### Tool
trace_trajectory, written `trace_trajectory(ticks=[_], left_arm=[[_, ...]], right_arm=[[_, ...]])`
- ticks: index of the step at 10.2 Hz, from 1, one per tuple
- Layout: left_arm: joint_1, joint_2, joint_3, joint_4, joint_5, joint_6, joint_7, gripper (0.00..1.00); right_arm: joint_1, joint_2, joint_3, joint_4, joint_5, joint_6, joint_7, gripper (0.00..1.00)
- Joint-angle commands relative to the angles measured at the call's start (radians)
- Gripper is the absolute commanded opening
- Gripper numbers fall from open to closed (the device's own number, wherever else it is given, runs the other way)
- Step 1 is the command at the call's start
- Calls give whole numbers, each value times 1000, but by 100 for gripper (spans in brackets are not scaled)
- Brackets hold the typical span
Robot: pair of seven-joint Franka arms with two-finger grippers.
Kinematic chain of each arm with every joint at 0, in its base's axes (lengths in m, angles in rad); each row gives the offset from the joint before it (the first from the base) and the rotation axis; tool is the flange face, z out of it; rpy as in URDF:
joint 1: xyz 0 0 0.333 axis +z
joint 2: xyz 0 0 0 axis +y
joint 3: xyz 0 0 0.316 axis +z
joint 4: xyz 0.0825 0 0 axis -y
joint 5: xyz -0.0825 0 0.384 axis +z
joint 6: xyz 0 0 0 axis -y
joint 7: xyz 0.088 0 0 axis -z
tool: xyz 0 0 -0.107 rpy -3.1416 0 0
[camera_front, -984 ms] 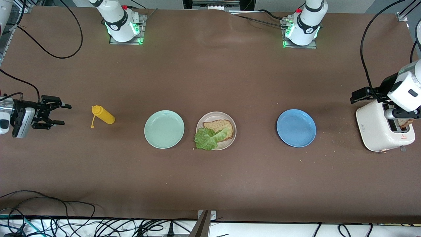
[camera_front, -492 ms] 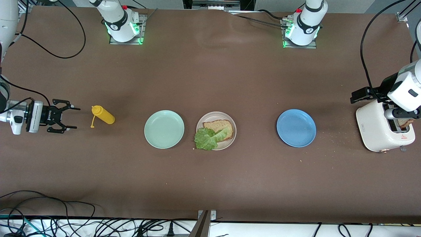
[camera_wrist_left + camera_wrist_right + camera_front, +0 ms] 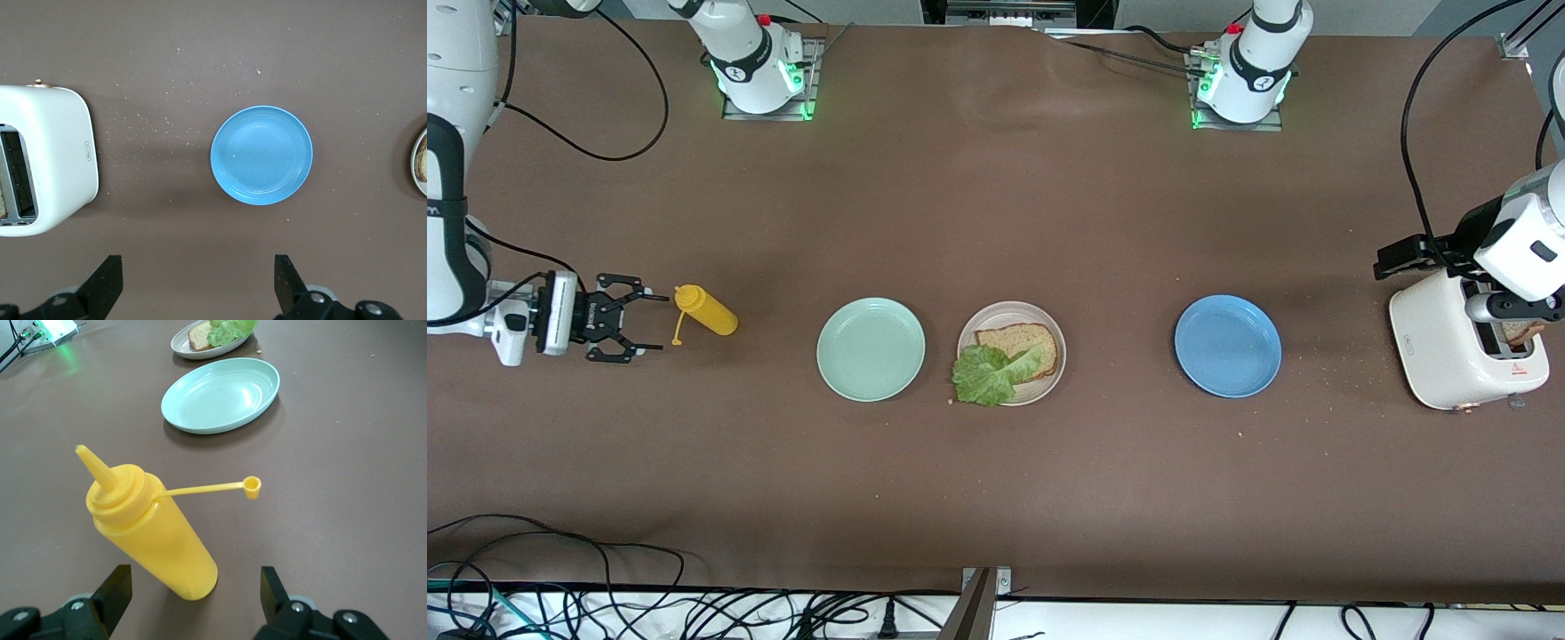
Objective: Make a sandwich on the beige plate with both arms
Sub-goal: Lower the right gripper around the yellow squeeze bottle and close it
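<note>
Yellow bottle [image 3: 706, 311] stands upright at the frame's middle left, its capless nozzle pointing up; the right gripper [image 3: 630, 316] is low beside it, fingers spread wide and empty. To grip well, the jaws should straddle the body, not the nozzle or its dangling cap. At centre, the beige plate [image 3: 1049, 376] holds 1 bread slice [image 3: 1032, 340] and lettuce [image 3: 987, 373]. Over the toaster [image 3: 1440, 351], the left gripper [image 3: 198, 283] waits, fully open and empty.

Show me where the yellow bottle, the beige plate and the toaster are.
yellow bottle [image 3: 157, 540]: right wrist view, middle of its body.
beige plate [image 3: 996, 313]: front view, bare rim.
toaster [image 3: 1432, 342]: front view, white side wall.
</note>
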Motion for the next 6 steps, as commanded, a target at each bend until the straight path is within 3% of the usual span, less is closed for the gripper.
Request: trace_trajectory(ticks=[1,6], left_arm=[[-4,11,-1,30,23,-22,-1,100],[-4,11,-1,30,23,-22,-1,100]], right_arm=[[15,6,-3,-38,37,30,-44,86],[23,46,8,-61,87,24,-89,86]])
